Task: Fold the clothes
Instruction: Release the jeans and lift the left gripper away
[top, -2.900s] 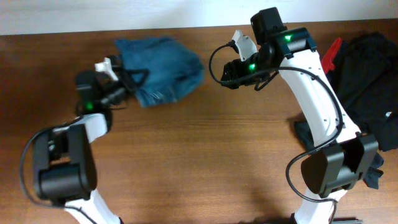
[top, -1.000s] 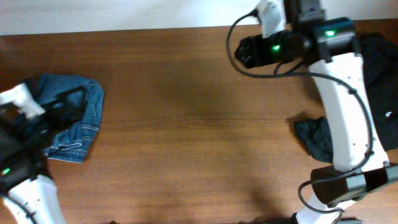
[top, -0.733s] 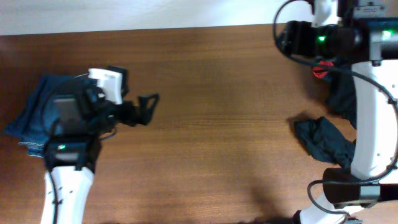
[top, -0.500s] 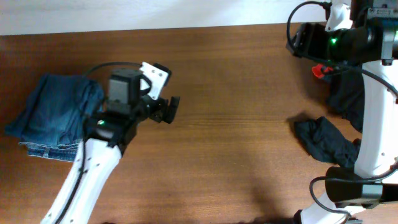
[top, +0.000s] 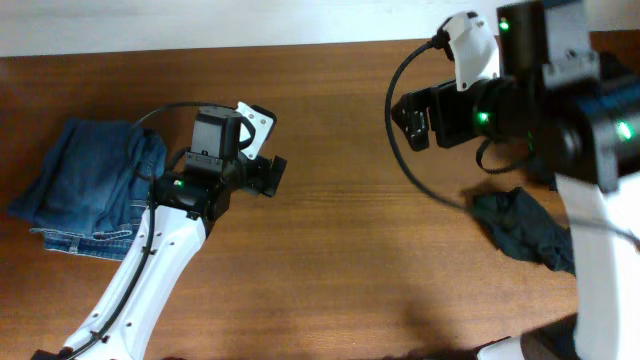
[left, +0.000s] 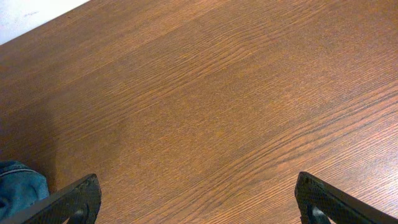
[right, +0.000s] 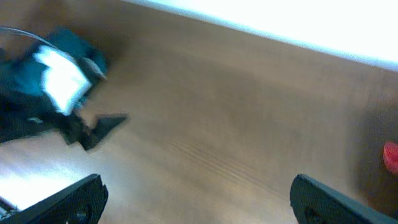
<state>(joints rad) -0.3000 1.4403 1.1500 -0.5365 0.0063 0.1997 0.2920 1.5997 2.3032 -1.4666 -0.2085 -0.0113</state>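
Note:
The clothes, a folded bundle of blue denim jeans (top: 90, 190), lie at the table's left side. A corner of the jeans (left: 18, 186) shows at the bottom left of the left wrist view. My left gripper (top: 271, 175) is to the right of the bundle and apart from it. It is open, and its fingers (left: 74, 200) frame only bare wood. My right gripper (top: 412, 118) hovers over the table's right half, open and empty. Its view is blurred, with wood between the fingertips (right: 329, 199).
A dark crumpled garment (top: 525, 230) lies at the right, under my right arm. A small red thing (right: 390, 155) shows at the right edge of the right wrist view. The white wall (top: 200, 20) runs along the table's far edge.
My left gripper carried the jeans to the table's left side, let go and moved right. My right arm swung off to the right, came back toward the middle, and its jaws opened wider.

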